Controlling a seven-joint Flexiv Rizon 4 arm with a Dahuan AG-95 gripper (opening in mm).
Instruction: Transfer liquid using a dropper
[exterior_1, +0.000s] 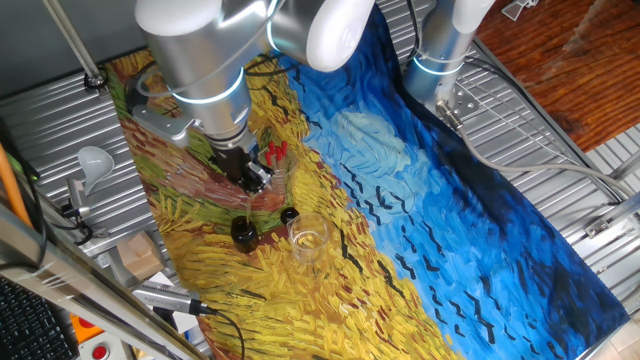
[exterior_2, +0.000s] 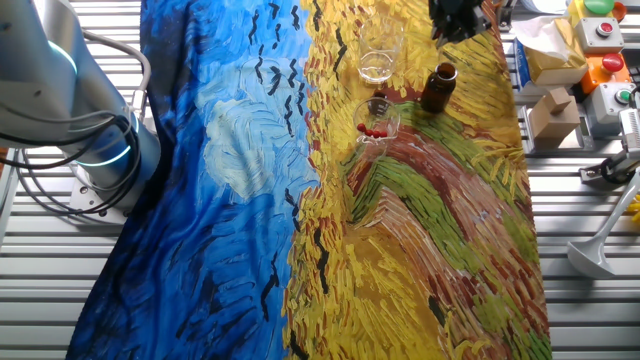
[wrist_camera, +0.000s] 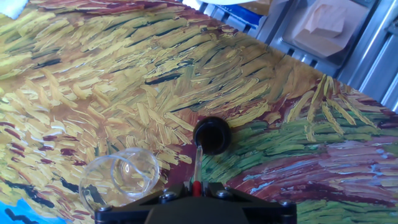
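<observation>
In one fixed view, the silver arm is hanging over the yellow half of the painted tablecloth (exterior_1: 420, 200), its black two-finger gripper (exterior_1: 252, 178) sitting just above the small dark brown bottle (exterior_1: 243, 232). A thin glass stem is showing below the fingers, so the thin clear dropper with the red bulb (exterior_1: 248, 200) is looking pinched between them. To the right, the empty clear glass (exterior_1: 308, 238) is waiting; behind, a second clear glass (exterior_1: 275, 160) is holding spare red-bulbed droppers.

In the other fixed view, the bottle (exterior_2: 438, 88) is standing at the far end, the gripper (exterior_2: 455, 18) mostly cut off above it. The droppers' glass (exterior_2: 376, 124) is sitting nearer, the empty glass (exterior_2: 380, 52) to the left. The cloth's right edge is running near the bottle; open cloth is lying nearer.

In the hand view, the jaws are closing narrowly on the dropper (wrist_camera: 197, 171), its tip pointing at the bottle's open mouth (wrist_camera: 212, 135). The glass (wrist_camera: 119, 177) looks dry, so the draw seems in hand and the release remains.
</observation>
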